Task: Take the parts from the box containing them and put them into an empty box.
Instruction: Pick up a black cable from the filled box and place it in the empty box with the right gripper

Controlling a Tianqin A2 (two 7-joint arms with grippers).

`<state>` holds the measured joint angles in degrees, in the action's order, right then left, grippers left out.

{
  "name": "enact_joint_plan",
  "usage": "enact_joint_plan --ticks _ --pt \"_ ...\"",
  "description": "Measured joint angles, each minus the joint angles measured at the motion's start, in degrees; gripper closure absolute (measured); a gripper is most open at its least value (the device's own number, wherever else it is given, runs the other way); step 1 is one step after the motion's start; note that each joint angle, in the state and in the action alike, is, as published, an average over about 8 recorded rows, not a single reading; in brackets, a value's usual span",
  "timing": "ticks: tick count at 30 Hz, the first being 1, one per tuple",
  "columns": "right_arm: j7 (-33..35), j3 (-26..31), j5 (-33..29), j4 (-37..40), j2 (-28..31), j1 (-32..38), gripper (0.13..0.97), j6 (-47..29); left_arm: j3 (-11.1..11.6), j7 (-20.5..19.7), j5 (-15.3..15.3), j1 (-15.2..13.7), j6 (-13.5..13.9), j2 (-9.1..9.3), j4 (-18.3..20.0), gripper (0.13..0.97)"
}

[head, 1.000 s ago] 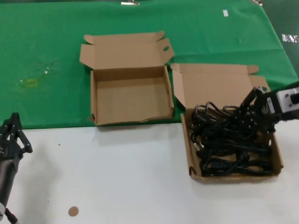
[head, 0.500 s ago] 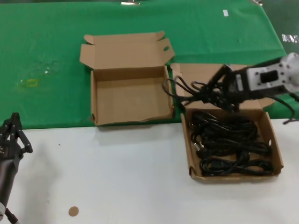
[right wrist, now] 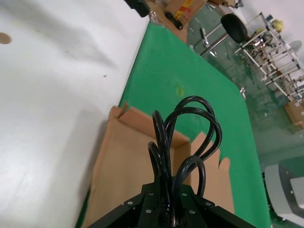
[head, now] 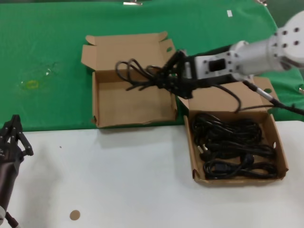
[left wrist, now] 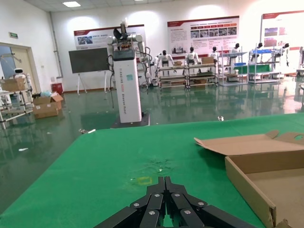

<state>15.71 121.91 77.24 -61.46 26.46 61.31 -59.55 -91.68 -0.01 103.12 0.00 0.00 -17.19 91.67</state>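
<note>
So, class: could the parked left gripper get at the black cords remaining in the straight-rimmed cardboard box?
Probably not easily: the left gripper sits at the table's opposite edge from those black cords.

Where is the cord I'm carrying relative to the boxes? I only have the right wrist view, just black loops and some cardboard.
Observer: The head view shows the right hand holding the bundled black power cord above the empty brown cardboard box with the ragged front rim.
Operator: How's the box I took it from?
Observer: That straight-rimmed brown cardboard box, on the robot's right of the empty one, has more black cords coiled inside.
Operator: And the other arm?
Observer: The left hand sits parked at the table's near left edge, fingers shut, holding nothing.
</note>
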Motion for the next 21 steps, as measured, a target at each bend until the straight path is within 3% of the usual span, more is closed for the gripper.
enact_joint_plan --ticks 21 --pt "6.62 2.64 -1.62 14.24 -10.74 4.01 0.914 7.06 0.0 0.0 0.0 0.0 0.0 0.0 0.0 0.945"
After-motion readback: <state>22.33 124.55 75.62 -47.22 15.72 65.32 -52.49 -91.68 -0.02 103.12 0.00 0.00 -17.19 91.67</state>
